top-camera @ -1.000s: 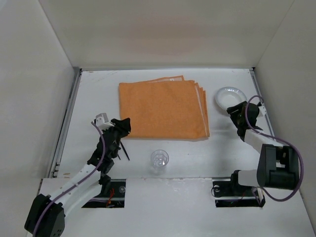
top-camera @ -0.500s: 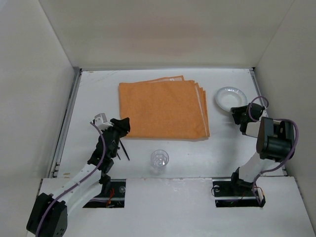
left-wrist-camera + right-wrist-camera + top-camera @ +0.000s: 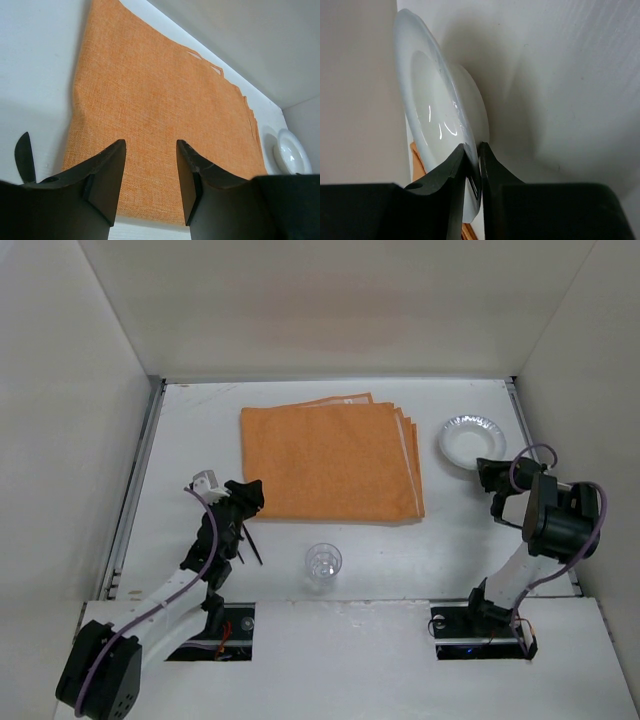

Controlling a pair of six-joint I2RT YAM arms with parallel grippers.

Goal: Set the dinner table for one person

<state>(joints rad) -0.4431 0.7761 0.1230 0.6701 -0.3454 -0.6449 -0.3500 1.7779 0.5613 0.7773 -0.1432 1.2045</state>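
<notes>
Right arm (image 3: 555,525) folded back, right jaws clamped on plate (image 3: 466,432), left jaws apart, walled dinner table (image 3: 200,430)

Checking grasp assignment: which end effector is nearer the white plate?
Right. The right end effector is closed on the rim of the plate. The left end effector hangs open at the near-left corner of the orange mat, across it from the plate.

The dinner table (image 3: 200,430) carries an orange cloth (image 3: 330,460), a white plate (image 3: 468,437), a glass (image 3: 323,565)
</notes>
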